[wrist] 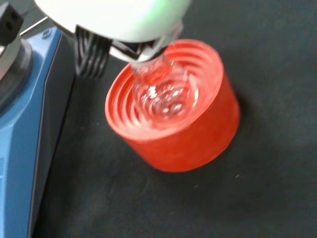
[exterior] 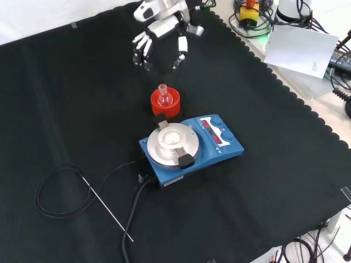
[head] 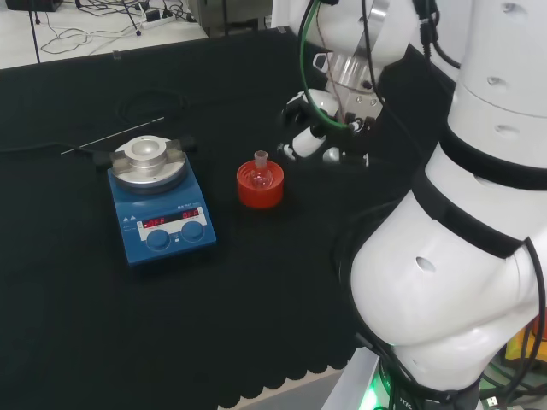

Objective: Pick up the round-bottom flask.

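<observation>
Above the cloth, hand [exterior: 159, 38] open, empty, near round-bottom flask [exterior: 163, 98]

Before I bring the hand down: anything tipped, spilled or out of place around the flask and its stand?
Nothing stands out. The round-bottom flask sits upright in the red ribbed stand, neck up, with no spill on the black cloth. The hand hovers apart from it, fingers relaxed. The blue hotplate stands level beside the stand.

A lab bench: black cloth [exterior: 66, 98] carries a blue stirrer plate [exterior: 189, 148] at frame centre and a glass flask [exterior: 163, 99] on a red stand [exterior: 165, 107]; cables [head: 94, 30] and gear crowd the upper left in the head view.
</observation>
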